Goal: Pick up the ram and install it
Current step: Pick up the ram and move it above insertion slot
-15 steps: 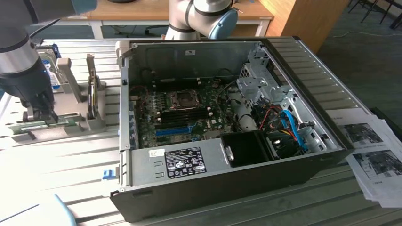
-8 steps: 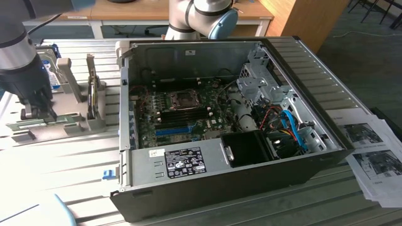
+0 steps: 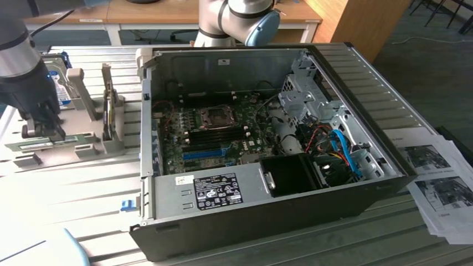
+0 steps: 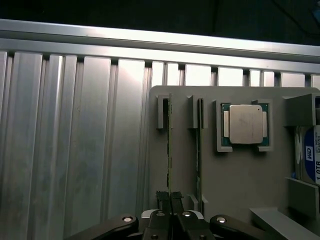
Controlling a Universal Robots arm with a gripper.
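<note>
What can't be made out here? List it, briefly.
Ram: edge-on in the wrist view, chips unseen; one end hidden inside the shut gripper.
Hard drive: cut off by the wrist view's edge; partly behind the arm in the exterior view.
Motherboard slots: too small in the exterior view to tell filled from empty.

Hand (image 4: 170, 197) clamped shut (arm (image 3: 22, 61) pointing down).
</note>
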